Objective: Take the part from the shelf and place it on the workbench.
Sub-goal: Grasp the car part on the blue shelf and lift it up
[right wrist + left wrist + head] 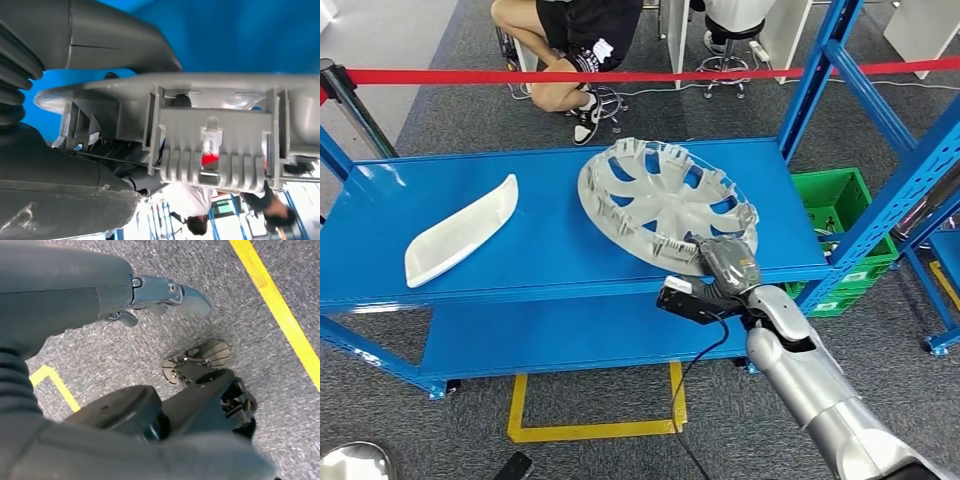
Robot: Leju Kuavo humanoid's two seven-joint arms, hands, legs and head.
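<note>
While its fingers (113,45) clamp the near rim, the right hand (727,262) holds the grey wheel cover (660,200), thumb on one face and darker fingers on the other. That part is a round, spoked disc with ribbed clips around its edge, lying inner side up, slightly tilted, on the blue shelf (546,235). Hanging over grey carpet, the left hand (158,295) holds nothing, fingers released. A white curved panel (463,230) lies well apart on the shelf.

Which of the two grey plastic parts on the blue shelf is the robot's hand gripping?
The round wheel cover, on the shelf's right side: the right hand grips its near rim. The long curved trim piece lies untouched to the left.
</note>
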